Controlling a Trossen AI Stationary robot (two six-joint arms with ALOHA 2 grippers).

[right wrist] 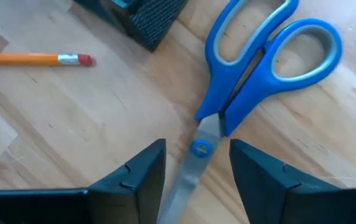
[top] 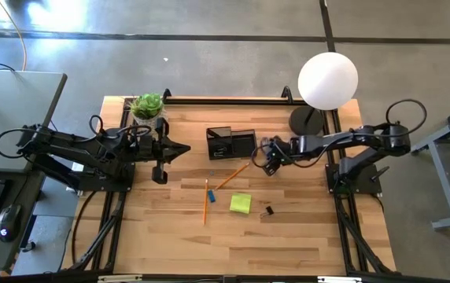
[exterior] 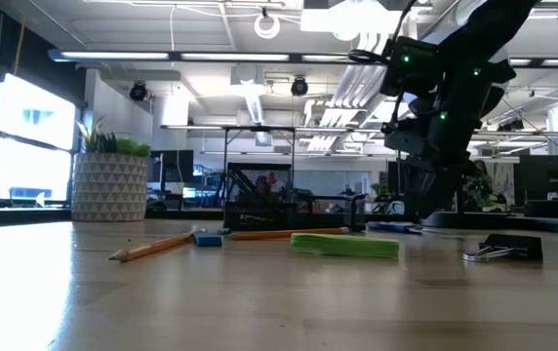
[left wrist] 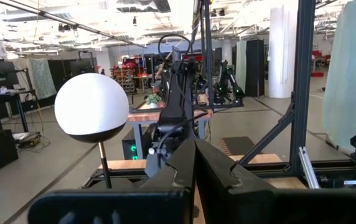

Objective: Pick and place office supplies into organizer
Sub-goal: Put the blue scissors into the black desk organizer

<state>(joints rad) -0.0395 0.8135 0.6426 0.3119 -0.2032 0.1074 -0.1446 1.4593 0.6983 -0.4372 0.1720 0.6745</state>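
Observation:
The blue-handled scissors (right wrist: 252,68) lie flat on the wooden table beside the black organizer (top: 231,143). My right gripper (right wrist: 196,177) hovers over them, open and pointing down, with a finger on either side of the blades just below the pivot screw (right wrist: 200,148). It touches nothing. In the high view the right gripper (top: 268,159) sits just right of the organizer. One orange pencil (top: 231,177) lies close by and another (top: 205,201) nearer, next to a small blue piece (top: 211,196). The yellow-green sticky pad (top: 240,203) and a black binder clip (top: 268,211) lie toward the near side. My left gripper (top: 179,149) waits, shut, left of the organizer.
A lamp with a white globe (top: 328,80) and a black round base (top: 307,122) stands at the far right, close behind the right arm. A potted green plant (top: 146,104) sits at the far left corner. Bare wood stretches across the near half of the table (top: 209,244).

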